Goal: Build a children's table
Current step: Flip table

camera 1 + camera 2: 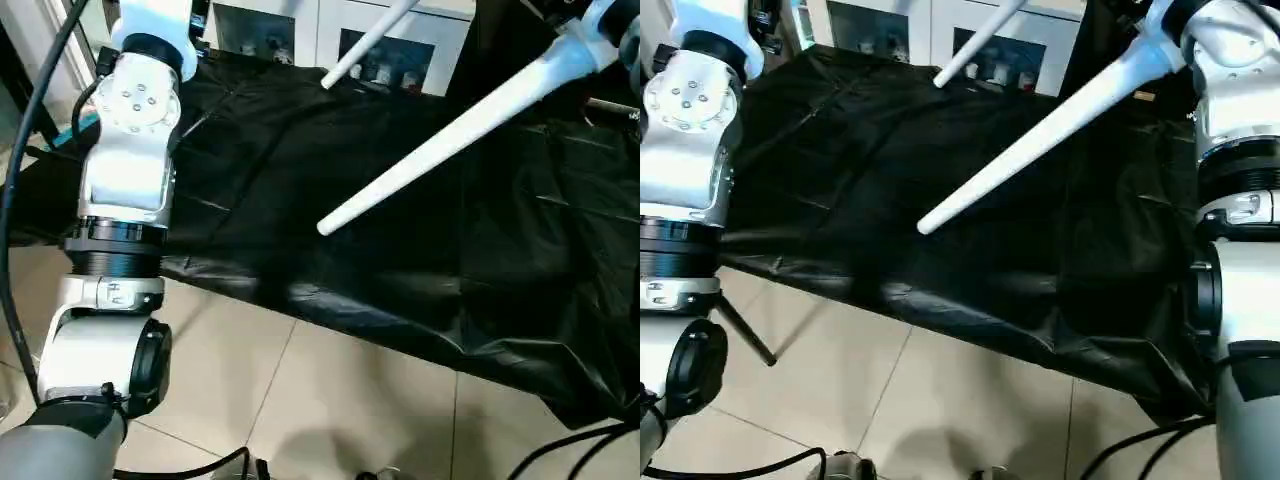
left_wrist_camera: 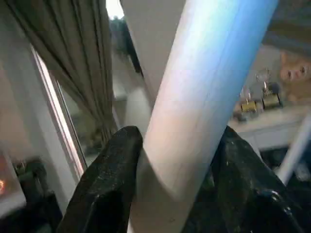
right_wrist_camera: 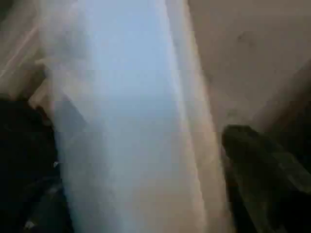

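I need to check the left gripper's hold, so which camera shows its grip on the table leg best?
The left wrist view: both black fingers press the sides of the white leg, close up. The two eye views show the left arm; its gripper is out of frame. The right wrist view shows another leg.

It looked like a lived-in room turned into a robot test space. A white cabinet (image 1: 395, 40) with glass fronts held small trinkets, and trophies (image 2: 257, 97) stood on a shelf. Drab curtains (image 2: 73, 63) hung by a window. The floor (image 1: 330, 400) was pale tile, and black sheeting (image 1: 940, 200) covered the worktable.
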Controlling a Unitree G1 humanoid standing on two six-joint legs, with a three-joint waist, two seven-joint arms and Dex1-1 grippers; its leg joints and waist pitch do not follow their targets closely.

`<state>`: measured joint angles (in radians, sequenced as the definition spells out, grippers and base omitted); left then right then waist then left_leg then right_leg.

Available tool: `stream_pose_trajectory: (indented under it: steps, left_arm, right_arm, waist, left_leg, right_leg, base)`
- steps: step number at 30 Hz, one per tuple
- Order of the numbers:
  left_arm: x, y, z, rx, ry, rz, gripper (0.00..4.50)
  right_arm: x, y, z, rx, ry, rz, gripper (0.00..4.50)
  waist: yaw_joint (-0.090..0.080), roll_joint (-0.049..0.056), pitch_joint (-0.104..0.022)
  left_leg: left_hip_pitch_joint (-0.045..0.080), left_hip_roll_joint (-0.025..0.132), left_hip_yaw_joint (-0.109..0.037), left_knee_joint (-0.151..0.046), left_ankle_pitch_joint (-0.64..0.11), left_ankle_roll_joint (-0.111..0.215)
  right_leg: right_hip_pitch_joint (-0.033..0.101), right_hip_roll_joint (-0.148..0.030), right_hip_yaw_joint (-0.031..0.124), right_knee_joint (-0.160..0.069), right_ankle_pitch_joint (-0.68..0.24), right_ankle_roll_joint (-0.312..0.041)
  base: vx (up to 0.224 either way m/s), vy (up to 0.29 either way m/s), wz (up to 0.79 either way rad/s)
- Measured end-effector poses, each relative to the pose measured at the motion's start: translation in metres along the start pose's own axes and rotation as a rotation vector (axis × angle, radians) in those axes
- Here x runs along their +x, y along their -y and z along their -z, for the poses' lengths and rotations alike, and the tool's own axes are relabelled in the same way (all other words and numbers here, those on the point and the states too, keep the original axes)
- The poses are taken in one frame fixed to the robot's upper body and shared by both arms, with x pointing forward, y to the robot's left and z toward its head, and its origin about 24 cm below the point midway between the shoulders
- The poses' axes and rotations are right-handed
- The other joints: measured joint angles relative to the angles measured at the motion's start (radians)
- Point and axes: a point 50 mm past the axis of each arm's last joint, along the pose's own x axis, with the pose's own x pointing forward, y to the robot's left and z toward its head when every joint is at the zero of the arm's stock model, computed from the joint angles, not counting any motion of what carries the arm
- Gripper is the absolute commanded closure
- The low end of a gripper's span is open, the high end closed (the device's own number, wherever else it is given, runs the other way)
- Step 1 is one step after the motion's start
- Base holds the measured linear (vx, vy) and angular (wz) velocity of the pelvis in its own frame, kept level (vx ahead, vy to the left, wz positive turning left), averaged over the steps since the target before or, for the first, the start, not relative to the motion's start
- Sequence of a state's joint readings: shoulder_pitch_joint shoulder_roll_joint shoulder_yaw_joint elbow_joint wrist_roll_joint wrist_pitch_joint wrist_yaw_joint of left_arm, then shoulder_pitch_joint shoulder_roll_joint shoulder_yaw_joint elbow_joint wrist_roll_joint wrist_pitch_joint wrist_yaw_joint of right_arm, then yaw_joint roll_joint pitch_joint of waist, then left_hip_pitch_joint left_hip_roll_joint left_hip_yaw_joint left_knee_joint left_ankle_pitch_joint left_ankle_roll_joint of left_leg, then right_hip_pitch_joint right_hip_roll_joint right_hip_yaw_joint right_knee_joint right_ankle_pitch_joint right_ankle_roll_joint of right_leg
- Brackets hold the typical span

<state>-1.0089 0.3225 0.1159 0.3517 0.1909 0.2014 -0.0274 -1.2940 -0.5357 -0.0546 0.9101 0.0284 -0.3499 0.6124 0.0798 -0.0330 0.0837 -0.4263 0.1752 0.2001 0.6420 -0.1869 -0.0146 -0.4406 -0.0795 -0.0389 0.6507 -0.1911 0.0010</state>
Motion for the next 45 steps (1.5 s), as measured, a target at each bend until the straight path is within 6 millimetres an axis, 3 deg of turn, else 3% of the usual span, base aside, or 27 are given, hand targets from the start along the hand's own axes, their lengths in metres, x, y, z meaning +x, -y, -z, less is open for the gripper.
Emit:
stream_pose_trajectory:
  steps: [3, 5, 14, 17, 20, 24, 27, 30, 33, 37, 41, 45]
  left_arm:
    - [0.0, 0.005, 0.002, -0.012, -0.02, 0.001, 2.47]
    - [0.0, 0.007, 0.004, -0.012, -0.032, 0.007, 2.49]
    - [-0.003, 0.006, 0.016, -0.021, -0.092, 0.007, 2.6]
    - [-0.004, 0.006, 0.018, -0.019, -0.099, 0.008, 2.63]
    - [-0.004, 0.007, 0.018, -0.017, -0.1, 0.009, 2.64]
    - [-0.004, 0.007, 0.018, -0.014, -0.098, 0.012, 2.64]
    - [-0.004, 0.005, 0.018, -0.01, -0.1, 0.01, 2.65]
    - [-0.004, 0.003, 0.019, -0.007, -0.1, 0.011, 2.66]
    - [-0.004, 0.003, 0.02, -0.004, -0.101, 0.014, 2.66]
    - [-0.004, 0.004, 0.02, -0.001, -0.102, 0.018, 2.66]
    - [-0.004, 0.004, 0.021, 0.002, -0.1, 0.022, 2.66]
    - [-0.004, 0.004, 0.021, 0.006, -0.098, 0.022, 2.68]
  right_arm:
    - [0.009, -0.011, -0.031, -0.012, 0.218, -0.065, 0.56]
    - [0.012, -0.018, -0.039, -0.002, 0.285, -0.087, 0.56]
    - [0.005, -0.031, -0.038, 0.056, 0.339, -0.182, 0.56]
    - [-0.001, -0.046, -0.025, 0.106, 0.289, -0.245, 0.56]
    - [-0.009, -0.077, 0.001, 0.208, 0.197, -0.288, 0.2]
    - [-0.033, -0.134, 0.056, 0.479, -0.047, -0.14, 0.0]
    - [-0.057, -0.156, 0.078, 0.549, -0.163, 0.035, 0.0]
    - [-0.081, -0.168, 0.087, 0.608, -0.223, 0.193, 0.0]
    - [-0.09, -0.167, 0.09, 0.629, -0.258, 0.267, 0.0]
    - [-0.09, -0.162, 0.087, 0.657, -0.289, 0.357, 0.0]
    - [-0.093, -0.162, 0.1, 0.698, -0.414, 0.431, 0.0]
    - [-0.074, -0.157, 0.111, 0.745, -0.468, 0.457, 0.0]
  waist:
    - [0.007, -0.003, -0.001]
    - [0.009, -0.003, -0.001]
    - [0.013, -0.007, 0.0]
    - [0.012, -0.011, -0.001]
    - [0.011, -0.012, -0.001]
    - [0.013, -0.013, -0.002]
    - [0.014, -0.013, -0.002]
    - [0.011, -0.013, -0.001]
    - [0.008, -0.013, -0.001]
    - [0.007, -0.013, -0.001]
    - [0.008, -0.013, -0.001]
    - [0.003, -0.013, -0.001]
  left_leg:
    - [0.001, 0.003, -0.001, 0.001, 0.0, 0.0]
    - [0.001, 0.004, -0.001, 0.003, 0.0, 0.0]
    - [-0.003, 0.004, -0.001, 0.011, 0.002, 0.004]
    - [-0.003, 0.004, -0.001, 0.012, 0.003, 0.004]
    - [-0.003, 0.004, -0.001, 0.012, 0.003, 0.003]
    - [-0.004, 0.004, -0.001, 0.01, 0.005, 0.001]
    - [-0.006, 0.003, -0.001, 0.009, 0.005, 0.0]
    - [-0.004, 0.003, -0.001, 0.006, 0.006, -0.001]
    - [-0.002, 0.003, -0.001, 0.005, 0.008, -0.004]
    - [0.003, 0.003, -0.001, 0.0, 0.012, -0.01]
    - [0.005, 0.003, -0.002, -0.005, 0.014, -0.013]
    - [0.005, 0.003, -0.002, -0.006, 0.015, -0.015]
  right_leg:
    - [0.002, 0.002, -0.004, 0.001, 0.0, -0.001]
    - [0.002, 0.002, -0.004, 0.002, 0.0, -0.001]
    - [0.006, 0.001, -0.004, -0.003, 0.009, -0.012]
    - [0.006, 0.001, -0.004, -0.004, 0.011, -0.013]
    - [0.006, 0.001, -0.004, -0.004, 0.013, -0.011]
    - [0.004, 0.001, -0.004, -0.005, 0.014, -0.01]
    - [0.002, 0.001, -0.004, -0.005, 0.014, -0.01]
    - [0.003, 0.001, -0.004, -0.005, 0.015, -0.009]
    - [0.004, 0.001, -0.004, -0.005, 0.016, -0.008]
    - [0.005, 0.001, -0.004, -0.005, 0.017, -0.005]
    - [0.005, 0.002, -0.004, -0.005, 0.018, -0.003]
    - [0.004, 0.002, -0.004, -0.004, 0.02, -0.002]
  base:
    - [0.0, 0.0, 0.0]
    - [0.0, 0.0, 0.0]
    - [0.0, 0.0, 0.0]
    - [0.0, 0.0, 0.0]
    - [0.0, 0.0, 0.0]
    - [0.0, 0.0, 0.0]
    - [0.0, 0.0, 0.0]
    - [0.0, 0.0, 0.0]
    - [0.0, 0.0, 0.0]
    - [0.0, 0.0, 0.0]
    - [0.0, 0.0, 0.0]
    - [0.0, 0.0, 0.0]
